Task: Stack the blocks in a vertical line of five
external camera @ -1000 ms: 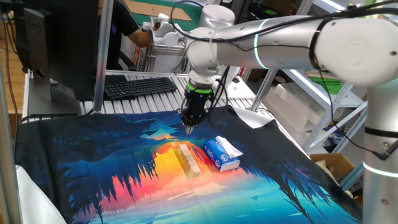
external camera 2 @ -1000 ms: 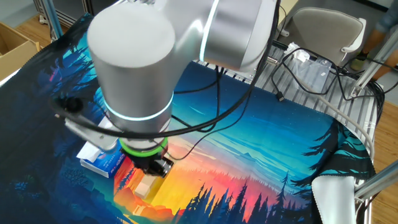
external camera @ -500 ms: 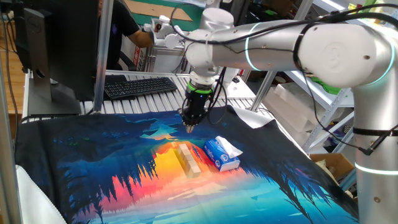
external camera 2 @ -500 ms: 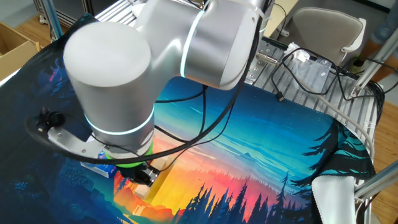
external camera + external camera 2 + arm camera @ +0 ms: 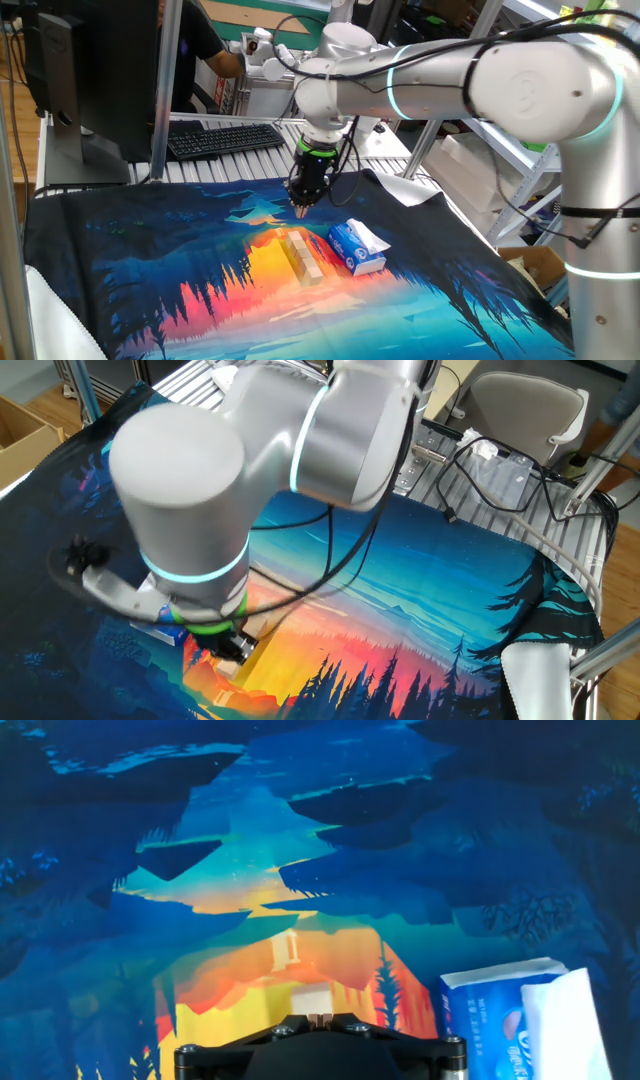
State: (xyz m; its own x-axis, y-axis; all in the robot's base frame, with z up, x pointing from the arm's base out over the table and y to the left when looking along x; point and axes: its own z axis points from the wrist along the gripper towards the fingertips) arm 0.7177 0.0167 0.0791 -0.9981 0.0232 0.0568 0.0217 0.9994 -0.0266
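Blocks (image 5: 303,255) lie flat in a row mid-cloth (image 5: 150,260) | we see none stacked, all five left | gripper (image 5: 301,211) closed, empty, above row's far end

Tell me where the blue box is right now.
In one fixed view the blue box lies on the printed cloth, just right of the row of wooden blocks; the hand view shows it at bottom right.

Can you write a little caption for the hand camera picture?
Closed gripper hovers over a wooden block on the sunset cloth, blue box beside.
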